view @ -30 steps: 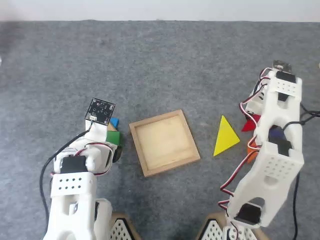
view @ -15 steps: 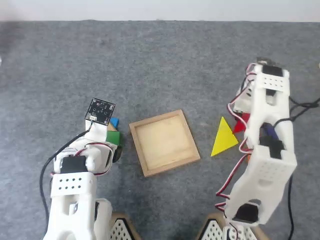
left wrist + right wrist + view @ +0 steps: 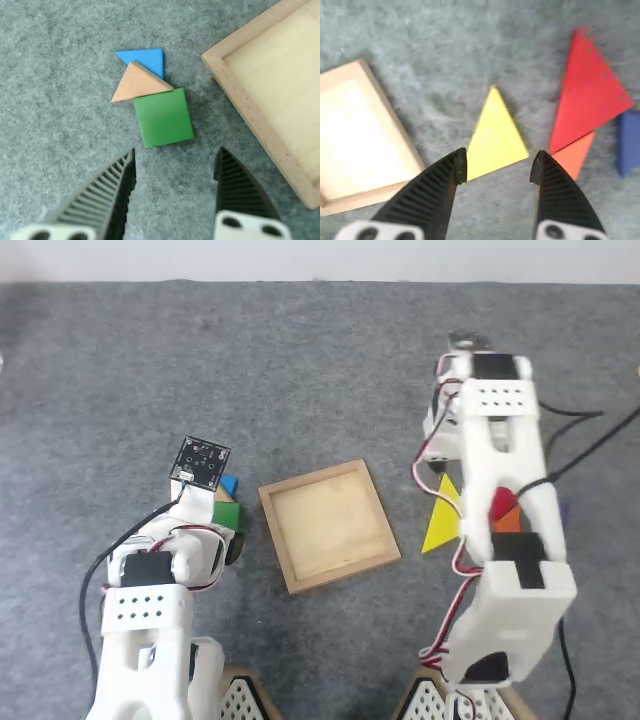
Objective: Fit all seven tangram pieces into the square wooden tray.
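Observation:
The square wooden tray (image 3: 310, 478) lies empty at the table's centre. Just left of it, my left gripper (image 3: 175, 160) hangs open above a green square (image 3: 163, 117), a tan triangle (image 3: 140, 82) and a blue triangle (image 3: 147, 57); the tray's rim (image 3: 255, 115) is beside them. My right gripper (image 3: 498, 162) is open with its fingertips straddling the near edge of the yellow triangle (image 3: 495, 135). A red triangle (image 3: 587, 95), an orange piece (image 3: 572, 155) and a dark blue piece (image 3: 629, 142) lie just beyond. From above, the right arm (image 3: 495, 470) covers part of the yellow triangle (image 3: 440, 525).
Grey carpet-like cloth (image 3: 300, 360) covers the table, with open room behind the tray. The tray's wall (image 3: 365, 197) lies a short gap from the yellow triangle. The red (image 3: 503, 502) and orange (image 3: 508, 523) pieces peek out beneath the right arm.
The right arm has swung left toward the tray and now stands over the yellow triangle, hiding most of the red and orange pieces. The left arm has not moved.

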`<state>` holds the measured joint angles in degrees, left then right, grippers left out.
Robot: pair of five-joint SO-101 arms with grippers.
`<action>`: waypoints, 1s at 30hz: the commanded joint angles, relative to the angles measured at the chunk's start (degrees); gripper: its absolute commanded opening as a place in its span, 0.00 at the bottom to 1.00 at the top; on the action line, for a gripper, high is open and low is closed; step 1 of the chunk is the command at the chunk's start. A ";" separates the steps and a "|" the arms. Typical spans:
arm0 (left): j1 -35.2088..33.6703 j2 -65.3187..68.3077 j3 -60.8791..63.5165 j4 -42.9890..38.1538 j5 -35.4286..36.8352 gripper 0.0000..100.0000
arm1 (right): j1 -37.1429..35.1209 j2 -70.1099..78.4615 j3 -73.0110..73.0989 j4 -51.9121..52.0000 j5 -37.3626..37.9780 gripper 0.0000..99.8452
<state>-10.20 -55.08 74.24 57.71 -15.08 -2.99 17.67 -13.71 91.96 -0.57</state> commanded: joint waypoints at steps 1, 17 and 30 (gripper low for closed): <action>-0.53 -0.97 0.04 -1.14 1.14 0.25 | 6.90 -3.03 -2.64 -2.86 8.53 0.22; -0.44 -1.05 0.13 -1.23 1.14 0.25 | 9.80 16.22 -2.37 -8.31 19.08 0.34; -0.44 -1.14 0.13 -1.23 0.97 0.25 | 11.03 8.40 -2.46 -8.40 17.76 0.34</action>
<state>-10.20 -55.16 74.77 57.63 -15.08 7.03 31.74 -13.80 84.13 17.80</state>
